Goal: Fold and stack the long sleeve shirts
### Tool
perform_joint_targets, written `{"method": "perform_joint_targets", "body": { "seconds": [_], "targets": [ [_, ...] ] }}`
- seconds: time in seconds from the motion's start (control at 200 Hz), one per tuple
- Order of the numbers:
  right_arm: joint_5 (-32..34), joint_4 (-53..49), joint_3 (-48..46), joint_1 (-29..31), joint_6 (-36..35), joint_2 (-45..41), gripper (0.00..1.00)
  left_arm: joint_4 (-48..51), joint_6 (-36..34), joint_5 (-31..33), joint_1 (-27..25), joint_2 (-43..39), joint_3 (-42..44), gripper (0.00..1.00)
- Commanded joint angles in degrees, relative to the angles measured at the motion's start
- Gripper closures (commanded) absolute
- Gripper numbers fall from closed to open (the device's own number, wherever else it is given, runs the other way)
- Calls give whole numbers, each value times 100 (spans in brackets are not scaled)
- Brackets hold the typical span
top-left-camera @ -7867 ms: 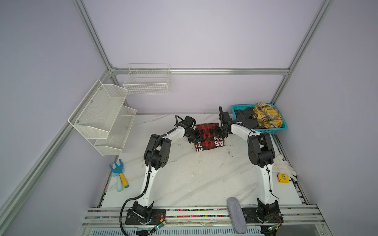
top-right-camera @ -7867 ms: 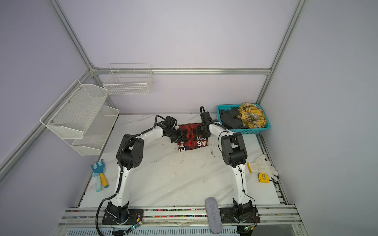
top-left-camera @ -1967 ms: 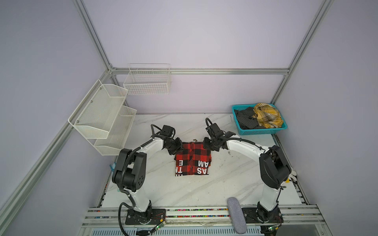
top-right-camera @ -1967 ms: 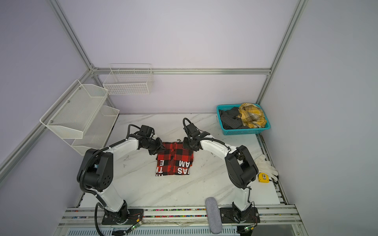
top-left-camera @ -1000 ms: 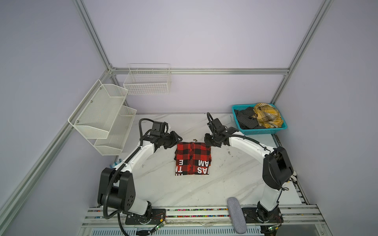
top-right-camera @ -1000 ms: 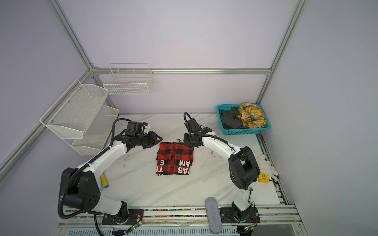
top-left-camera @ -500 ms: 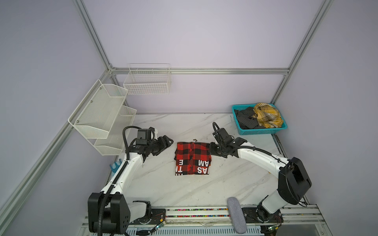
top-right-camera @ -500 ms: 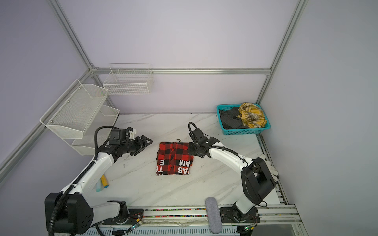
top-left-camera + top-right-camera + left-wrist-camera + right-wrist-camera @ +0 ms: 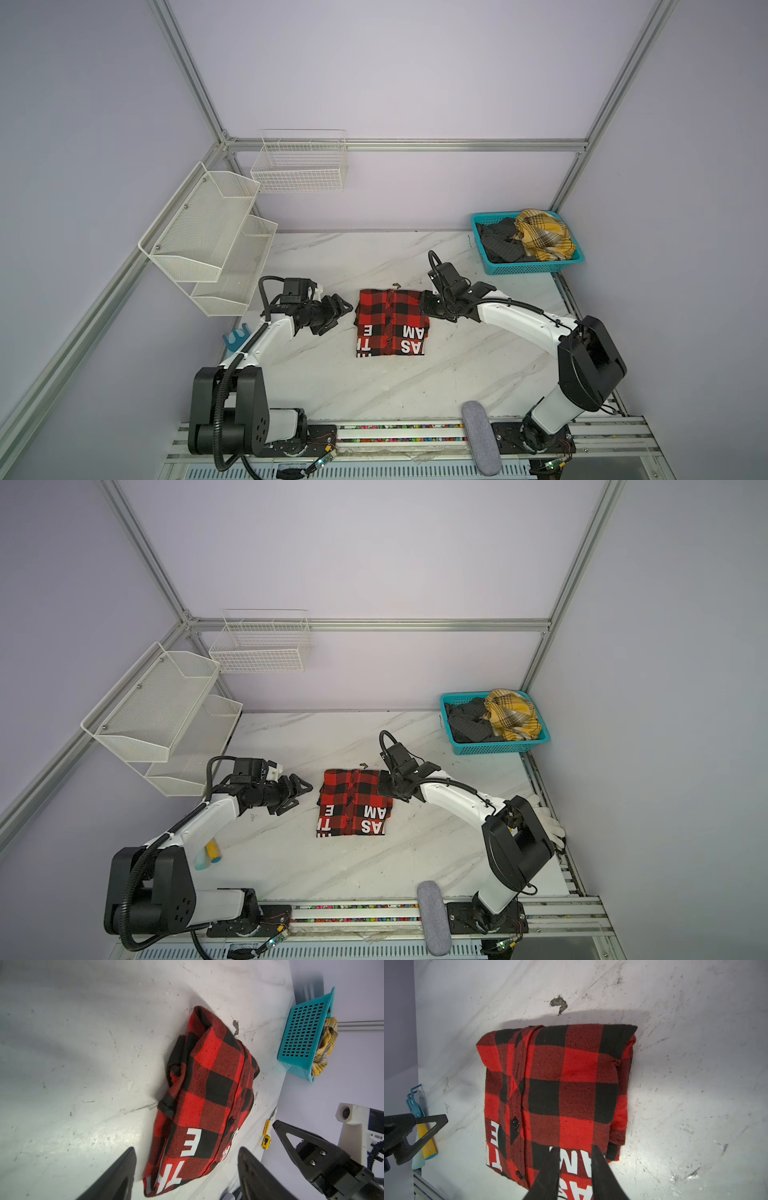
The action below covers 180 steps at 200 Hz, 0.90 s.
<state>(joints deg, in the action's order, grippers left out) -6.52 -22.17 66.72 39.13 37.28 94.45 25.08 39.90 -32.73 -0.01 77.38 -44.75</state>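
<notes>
A red-and-black check long sleeve shirt (image 9: 390, 322) (image 9: 353, 802) lies folded into a rectangle at the middle of the marble table, white block letters along its near edge. My left gripper (image 9: 338, 316) (image 9: 301, 796) stands open just left of the shirt, apart from it; in the left wrist view the shirt (image 9: 207, 1088) lies ahead of the wide jaws of the left gripper (image 9: 186, 1149). My right gripper (image 9: 424, 309) (image 9: 384, 789) is at the shirt's far right edge. In the right wrist view the right gripper (image 9: 576, 1148) shows a narrow gap over the shirt (image 9: 556, 1088), with no cloth pinched.
A teal basket (image 9: 532, 266) (image 9: 498, 748) at the back right holds dark cloth and a yellow plaid garment (image 9: 540, 232). White wire racks (image 9: 208, 232) hang on the left wall. A blue-and-yellow tool (image 9: 210, 854) lies at the left edge, a grey pad (image 9: 480, 436) on the front rail.
The left gripper has opened, let go of the shirt's far left corner and drawn back to the left. The right gripper slid a little nearer along the shirt's right edge. The shirt has moved nearer and to the left.
</notes>
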Motion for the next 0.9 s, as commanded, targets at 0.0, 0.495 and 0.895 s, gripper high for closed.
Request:
{"method": "perform_joint_targets", "body": {
  "seconds": [0.0, 0.495, 0.895],
  "targets": [
    [-33, 151, -7, 42, 113, 155, 72, -460, 70, -262, 43, 137, 308, 21],
    [-119, 255, 33, 42, 54, 573, 80, -907, 122, -242, 45, 854, 485, 20],
    [-235, 341, -16, 42, 59, 741, 82, -1550, 621, -392, 45, 1397, 542, 22]
  ]
}}
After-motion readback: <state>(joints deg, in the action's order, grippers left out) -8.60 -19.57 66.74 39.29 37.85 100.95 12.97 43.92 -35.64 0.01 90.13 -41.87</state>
